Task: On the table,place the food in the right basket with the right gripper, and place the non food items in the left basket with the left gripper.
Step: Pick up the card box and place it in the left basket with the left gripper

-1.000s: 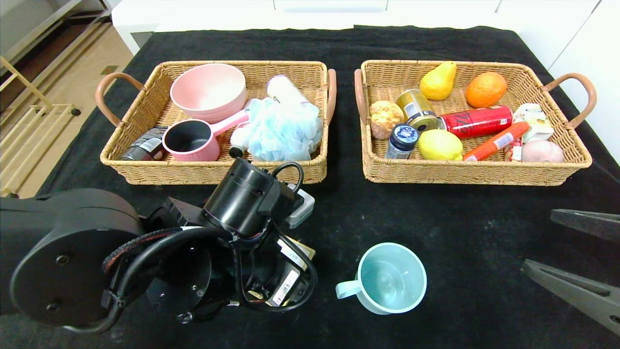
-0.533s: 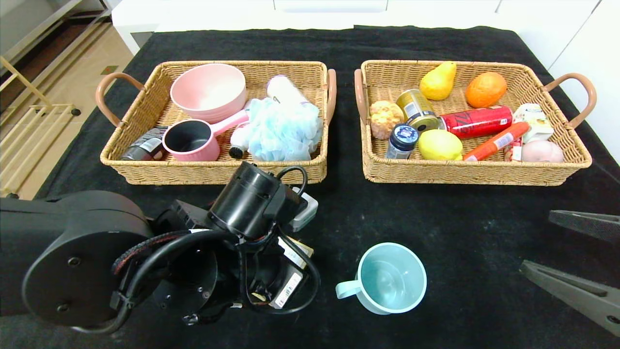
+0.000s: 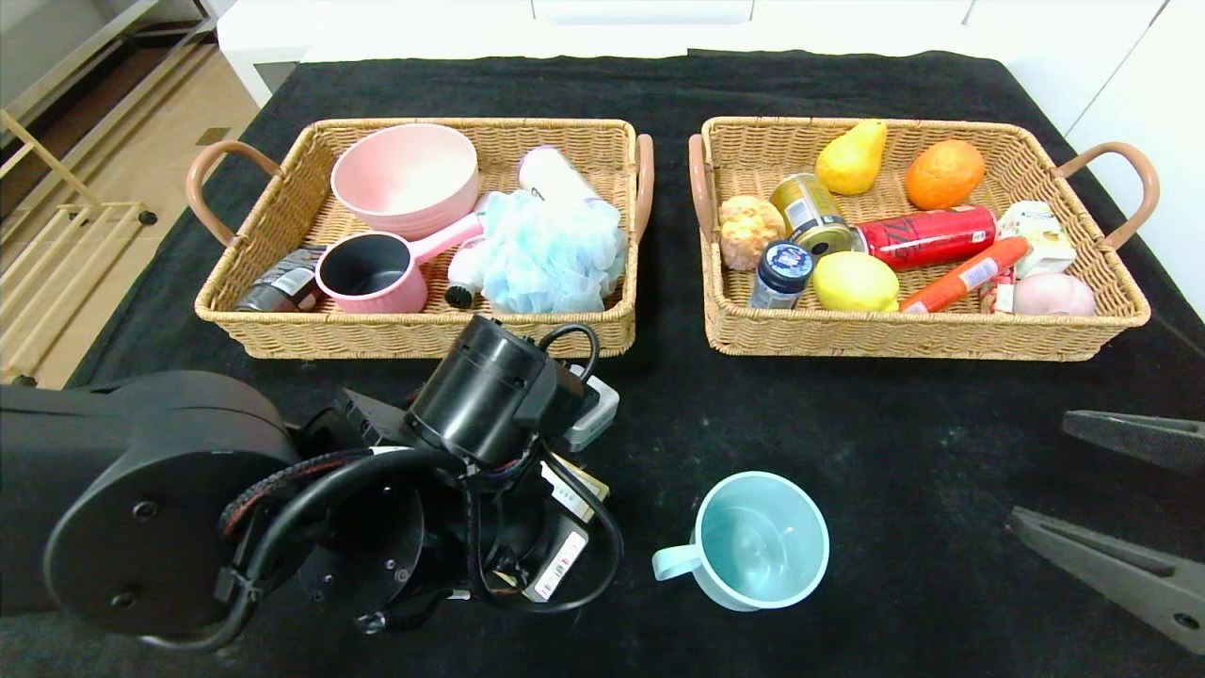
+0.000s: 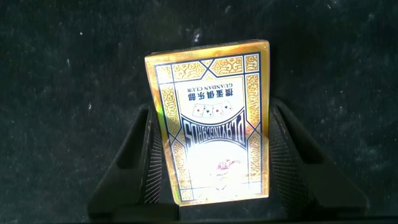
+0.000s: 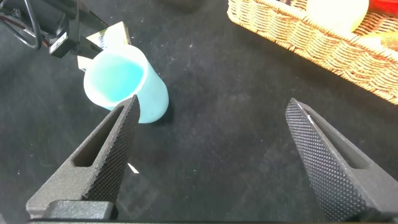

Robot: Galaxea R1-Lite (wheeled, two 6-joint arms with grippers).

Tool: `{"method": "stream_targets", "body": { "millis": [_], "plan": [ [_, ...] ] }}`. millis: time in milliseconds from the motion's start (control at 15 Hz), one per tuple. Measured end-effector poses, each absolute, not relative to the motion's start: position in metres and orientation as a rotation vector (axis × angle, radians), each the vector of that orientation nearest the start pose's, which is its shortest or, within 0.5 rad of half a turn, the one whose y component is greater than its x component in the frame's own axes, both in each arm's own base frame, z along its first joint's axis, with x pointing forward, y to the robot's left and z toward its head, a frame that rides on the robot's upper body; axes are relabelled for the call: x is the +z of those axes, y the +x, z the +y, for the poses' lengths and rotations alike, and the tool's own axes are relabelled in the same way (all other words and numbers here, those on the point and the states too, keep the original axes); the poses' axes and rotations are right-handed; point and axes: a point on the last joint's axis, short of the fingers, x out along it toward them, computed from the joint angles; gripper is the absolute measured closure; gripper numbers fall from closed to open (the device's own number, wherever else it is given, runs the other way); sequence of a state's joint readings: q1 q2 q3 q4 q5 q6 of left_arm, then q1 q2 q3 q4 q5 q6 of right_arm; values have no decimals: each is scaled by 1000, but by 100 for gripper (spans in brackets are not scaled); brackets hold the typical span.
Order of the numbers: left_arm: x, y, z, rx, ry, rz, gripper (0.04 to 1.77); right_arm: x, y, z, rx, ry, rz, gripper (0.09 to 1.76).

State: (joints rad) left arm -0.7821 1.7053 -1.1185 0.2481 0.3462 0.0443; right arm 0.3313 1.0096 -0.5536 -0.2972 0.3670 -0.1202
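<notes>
My left gripper [image 4: 211, 111] points down at the table [image 3: 904, 424], shut on the flat beige box [image 4: 211, 124], a pad against each long edge. In the head view my left arm [image 3: 471, 405] hides most of the box [image 3: 576, 482]. The light blue mug [image 3: 758, 540] stands upright to the right of that arm, also seen as the mug [image 5: 124, 84]. My right gripper [image 3: 1040, 471] hovers open at the right edge, holding nothing. The pink pan [image 3: 372, 273] lies in the left basket [image 3: 414, 330]. Lemon [image 3: 854, 281], gold can [image 3: 810, 212] and orange sausage [image 3: 965, 273] lie in the right basket [image 3: 923, 334].
The left basket also holds a pink bowl [image 3: 405, 179], a blue bath puff [image 3: 546, 254] and a dark bottle [image 3: 278, 287]. A pear [image 3: 852, 155], an orange [image 3: 944, 174] and a red can [image 3: 927, 235] share the right basket. Bare cloth lies between mug and right gripper.
The left gripper's jaws have closed in on the box. The left arm shifted slightly. The mug and the right gripper have stayed put.
</notes>
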Motion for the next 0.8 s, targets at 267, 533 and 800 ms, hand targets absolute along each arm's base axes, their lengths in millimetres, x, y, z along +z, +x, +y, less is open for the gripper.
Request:
{"method": "stream_targets", "body": {
  "millis": [267,533,800],
  "plan": [
    [187,216,-204,-427,492,705,77,228,121,50,706,-112,122,14],
    [188,215,-204,-427,490,704,78,228,121,50,706,-112,123,14],
    [203,211,-199,-427,449,665,78,228,121,50,706,-112,124,14]
  ]
}}
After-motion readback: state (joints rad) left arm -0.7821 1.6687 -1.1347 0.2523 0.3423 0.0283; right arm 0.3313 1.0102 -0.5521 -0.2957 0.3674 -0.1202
